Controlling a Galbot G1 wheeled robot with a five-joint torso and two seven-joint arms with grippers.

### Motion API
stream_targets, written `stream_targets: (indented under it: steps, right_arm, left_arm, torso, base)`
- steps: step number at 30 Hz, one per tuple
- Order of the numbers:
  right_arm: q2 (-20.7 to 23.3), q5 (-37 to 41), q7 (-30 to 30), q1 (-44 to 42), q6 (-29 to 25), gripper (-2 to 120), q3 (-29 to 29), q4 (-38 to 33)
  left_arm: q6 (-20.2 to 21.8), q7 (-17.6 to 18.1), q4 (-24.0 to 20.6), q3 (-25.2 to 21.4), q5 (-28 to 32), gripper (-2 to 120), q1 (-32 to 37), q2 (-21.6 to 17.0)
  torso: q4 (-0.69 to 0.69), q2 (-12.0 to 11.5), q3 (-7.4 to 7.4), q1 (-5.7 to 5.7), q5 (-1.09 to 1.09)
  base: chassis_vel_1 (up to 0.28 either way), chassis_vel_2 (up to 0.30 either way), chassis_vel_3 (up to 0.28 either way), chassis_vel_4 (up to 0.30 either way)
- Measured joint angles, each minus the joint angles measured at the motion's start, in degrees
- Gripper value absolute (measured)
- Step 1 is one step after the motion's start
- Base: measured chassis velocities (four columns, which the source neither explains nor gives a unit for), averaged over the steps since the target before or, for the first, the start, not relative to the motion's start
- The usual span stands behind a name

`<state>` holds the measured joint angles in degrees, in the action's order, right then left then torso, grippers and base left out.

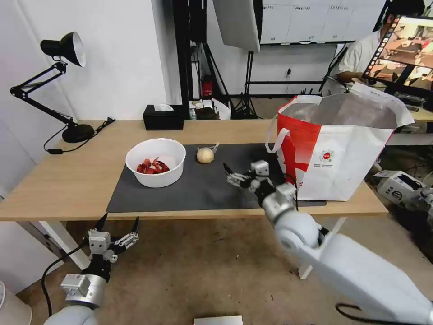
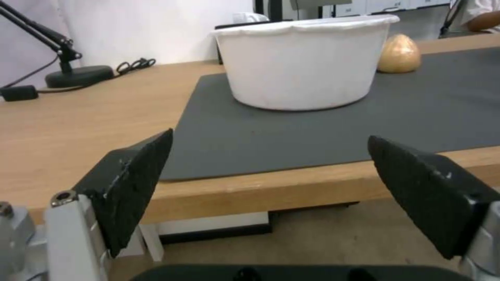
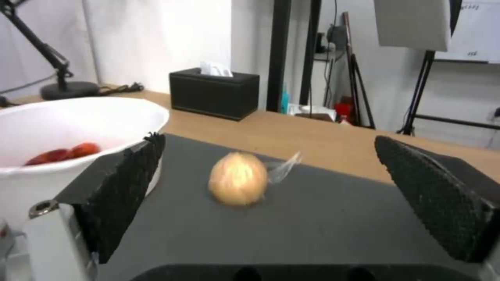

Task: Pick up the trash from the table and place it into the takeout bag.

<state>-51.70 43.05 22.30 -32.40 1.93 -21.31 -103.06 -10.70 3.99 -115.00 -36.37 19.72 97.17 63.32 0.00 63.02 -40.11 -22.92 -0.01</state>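
Two trash items lie on the dark grey mat of the table: a white bowl holding red shellfish scraps and, just beside it, a beige ball. The takeout bag stands upright at the mat's right end, mouth open. The right gripper hangs over the mat, jaws spread wide and empty, facing the ball. The left gripper sits in front of the table's front edge, jaws wide and empty.
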Motion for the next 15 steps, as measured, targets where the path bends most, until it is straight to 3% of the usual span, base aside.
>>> stream_targets:
  steps: [6, 15]
  right_arm:
    - [-6.3, 0.2, 2.2, 8.8, 5.4, 100, -5.3, 9.1]
    - [-13.7, 2.0, 1.9, 15.1, 10.1, 100, -8.1, 20.2]
  left_arm:
    - [0.0, 0.0, -0.2, -0.9, 0.3, 100, 0.5, 0.0]
    - [0.0, 0.0, 0.0, -1.0, 0.3, 100, 0.6, 0.1]
  torso:
    - [0.01, 0.0, 0.0, 0.0, 0.0]
    - [0.0, 0.0, 0.0, 0.0, 0.0]
  base:
    - [0.0, 0.0, 0.0, 0.0]
    - [0.0, 0.0, 0.0, 0.0]
